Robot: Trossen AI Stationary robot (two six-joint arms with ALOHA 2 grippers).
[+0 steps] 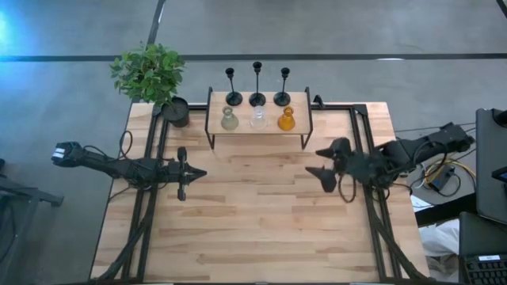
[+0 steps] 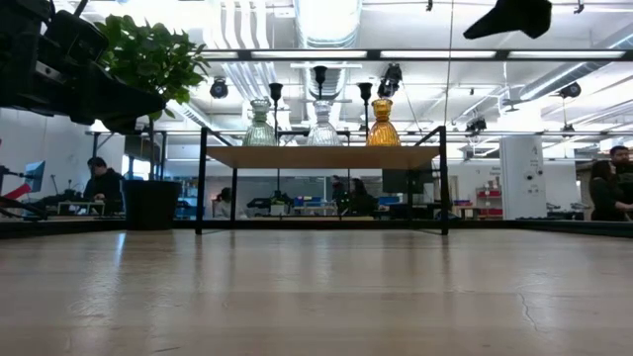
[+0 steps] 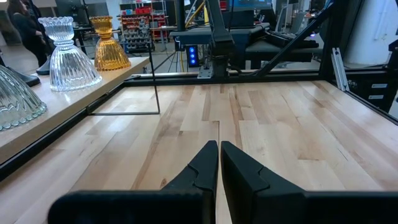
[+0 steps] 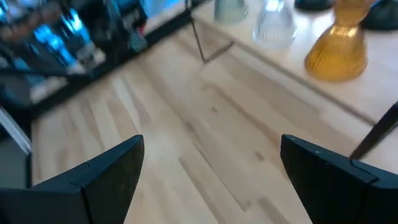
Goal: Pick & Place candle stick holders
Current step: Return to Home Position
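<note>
Looking down from the high view, I see the candle stick holders (image 1: 257, 98) standing upright in a row along the back edge of the shelf (image 1: 218, 119), which sits at the far end of the table (image 1: 261, 222). Just in front of them, on the same shelf, stand three glass vases: the green vase (image 1: 229, 119) on the left arm's side, the clear vase (image 1: 258, 119) in the middle and the amber vase (image 1: 286, 119) on the right arm's side. In the low view the thin black stems rise behind the vases; their bases are hidden there.

The left gripper (image 1: 201, 172) hangs over the table's left half, well apart from the shelf, and in its wrist view I see its fingers (image 3: 208, 158) pressed together on nothing. The right gripper (image 1: 316, 161) hovers near the shelf's right front leg, its fingers (image 4: 118, 165) spread wide and empty. Its wrist view is smeared, so the dark shapes behind the amber vase are probably candlestick bases.

A plant pot (image 1: 176, 112) stands beside the shelf's left end.
</note>
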